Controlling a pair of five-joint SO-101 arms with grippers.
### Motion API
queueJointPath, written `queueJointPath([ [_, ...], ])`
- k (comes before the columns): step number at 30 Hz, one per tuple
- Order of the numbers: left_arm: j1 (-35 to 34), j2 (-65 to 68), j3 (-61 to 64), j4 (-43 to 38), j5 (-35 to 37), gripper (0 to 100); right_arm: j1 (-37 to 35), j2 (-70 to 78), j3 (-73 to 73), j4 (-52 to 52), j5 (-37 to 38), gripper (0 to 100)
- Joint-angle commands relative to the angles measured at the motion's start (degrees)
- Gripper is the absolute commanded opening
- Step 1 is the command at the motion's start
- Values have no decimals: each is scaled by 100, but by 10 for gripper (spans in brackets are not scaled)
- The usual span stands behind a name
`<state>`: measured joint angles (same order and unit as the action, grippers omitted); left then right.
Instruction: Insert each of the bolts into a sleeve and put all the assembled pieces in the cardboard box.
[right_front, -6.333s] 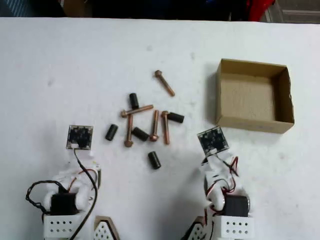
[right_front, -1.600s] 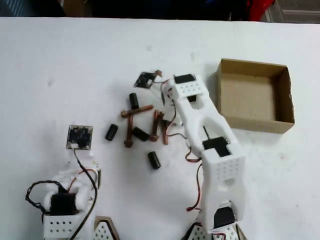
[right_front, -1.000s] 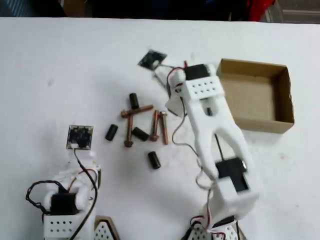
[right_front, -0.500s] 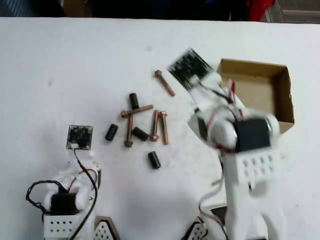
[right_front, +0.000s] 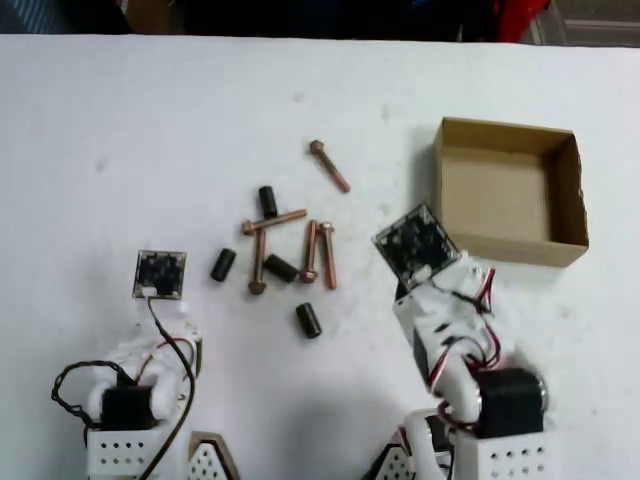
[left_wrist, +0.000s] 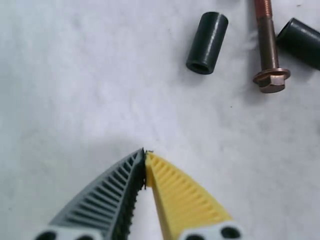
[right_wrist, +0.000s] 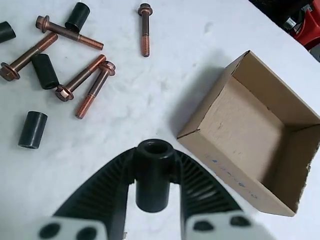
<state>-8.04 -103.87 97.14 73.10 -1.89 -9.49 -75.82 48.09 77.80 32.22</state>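
White surface (right_front: 120, 120) is seen in the high view, with the cardboard box (right_front: 505, 248) set ahead of the right arm (right_front: 460, 340) and a little to its right. Four clustered bolts (right_front: 310, 250) and four loose sleeves (right_front: 280, 268) are scattered ahead of and between the two arms. A lone bolt (right_front: 328, 165) is placed farther out, apart from the cluster. The left arm (right_front: 135, 390) is folded low by the near edge.

In the left wrist view, the left end effector (left_wrist: 145, 159) is shown with its grey and yellow fingers pressed together at the tips and nothing gripped. Ahead of the tips a nearby sleeve (left_wrist: 207, 42) is laid on its side, with a bolt head (left_wrist: 271, 81) close beside it and a second sleeve (left_wrist: 300, 35) just past that.

In the right wrist view, the right end effector (right_wrist: 153, 150) is clamped on a black sleeve (right_wrist: 152, 180), whose open bore is turned toward the camera. The cardboard box (right_wrist: 227, 167) is found ahead and off to one side. The bolts (right_wrist: 80, 77) and sleeves (right_wrist: 33, 130) are spread ahead on the other side.
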Motion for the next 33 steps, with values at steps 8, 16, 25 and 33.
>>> queueJointPath([
  [8, -22, -40, -18, 35, 70, 25, 40, -1657, 1108, -189, -26, 16],
  [16, -22, -40, -18, 35, 79, 25, 4, -2703, 2233, -576, -62, 16],
  [25, -22, -48, -18, 35, 88, 26, -4, -2721, 3112, -1314, -360, 16],
  [33, -57, -48, -18, -633, 44, 26, 31, -2721, 3754, -2000, -721, 16],
])
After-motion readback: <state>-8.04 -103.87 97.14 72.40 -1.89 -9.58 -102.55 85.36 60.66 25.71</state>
